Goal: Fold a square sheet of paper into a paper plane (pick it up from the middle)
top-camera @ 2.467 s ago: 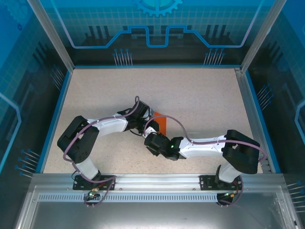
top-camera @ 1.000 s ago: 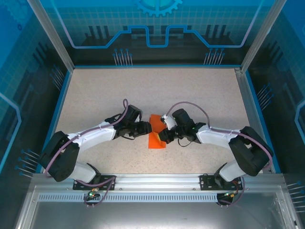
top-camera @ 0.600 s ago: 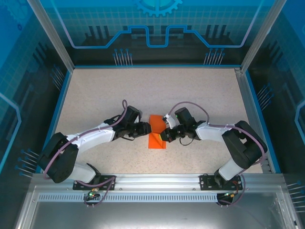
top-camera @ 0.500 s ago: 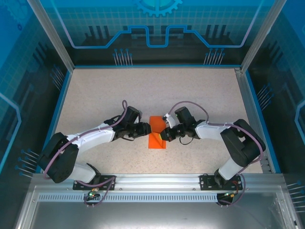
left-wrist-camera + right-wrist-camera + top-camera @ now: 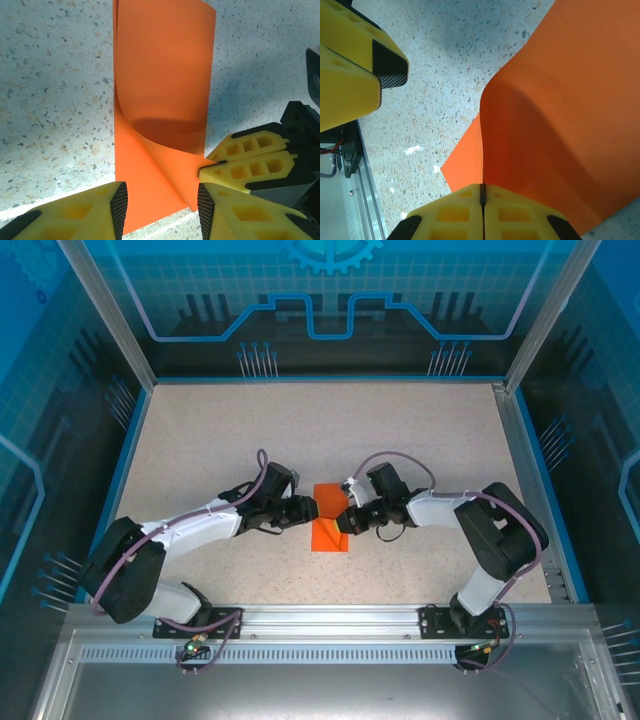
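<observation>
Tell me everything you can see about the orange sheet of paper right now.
The square sheet of paper is thin, plain, matte bright orange, folded into a long rectangle. Its lower layer lies flat on the speckled table between the two arms, and the top layer curls up in a soft bulge, with a diagonal fold line near one end. The right gripper is shut on its edge by that end. The left gripper is open, a finger at each side of the same end; I cannot tell whether they touch it.

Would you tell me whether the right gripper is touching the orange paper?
Touching. In the right wrist view the right gripper has its jaws shut on a raised edge of the square sheet of paper, which runs into their seam.
</observation>
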Controlling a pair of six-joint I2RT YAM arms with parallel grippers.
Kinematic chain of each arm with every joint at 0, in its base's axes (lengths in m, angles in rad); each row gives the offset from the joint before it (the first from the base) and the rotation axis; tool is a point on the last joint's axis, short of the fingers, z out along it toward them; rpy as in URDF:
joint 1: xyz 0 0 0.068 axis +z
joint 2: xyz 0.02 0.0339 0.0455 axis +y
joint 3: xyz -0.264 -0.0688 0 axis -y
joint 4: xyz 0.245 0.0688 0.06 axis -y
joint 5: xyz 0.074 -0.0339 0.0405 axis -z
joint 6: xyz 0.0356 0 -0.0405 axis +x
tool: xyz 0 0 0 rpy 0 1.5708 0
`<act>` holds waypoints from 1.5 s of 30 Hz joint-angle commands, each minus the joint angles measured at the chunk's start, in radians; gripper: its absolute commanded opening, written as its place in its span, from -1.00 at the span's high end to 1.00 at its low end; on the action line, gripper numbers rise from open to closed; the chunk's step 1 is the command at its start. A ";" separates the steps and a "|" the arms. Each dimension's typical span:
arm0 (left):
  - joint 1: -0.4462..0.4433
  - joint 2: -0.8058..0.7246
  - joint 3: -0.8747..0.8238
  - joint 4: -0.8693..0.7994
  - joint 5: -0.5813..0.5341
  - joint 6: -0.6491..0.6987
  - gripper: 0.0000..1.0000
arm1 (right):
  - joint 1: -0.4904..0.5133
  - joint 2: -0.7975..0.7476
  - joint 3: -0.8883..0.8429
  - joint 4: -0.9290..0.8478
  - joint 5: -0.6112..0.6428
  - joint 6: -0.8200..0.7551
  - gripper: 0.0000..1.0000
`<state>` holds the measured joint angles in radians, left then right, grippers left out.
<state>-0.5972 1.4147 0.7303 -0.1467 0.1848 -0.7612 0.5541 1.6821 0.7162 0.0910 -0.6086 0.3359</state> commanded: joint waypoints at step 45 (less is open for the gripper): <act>-0.038 0.088 0.044 0.026 0.052 -0.002 0.18 | -0.072 0.054 0.125 -0.221 -0.022 -0.126 0.80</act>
<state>-0.6266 1.4860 0.7441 -0.1261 0.2173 -0.7609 0.4965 1.7451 0.8070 -0.0765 -0.6353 0.2405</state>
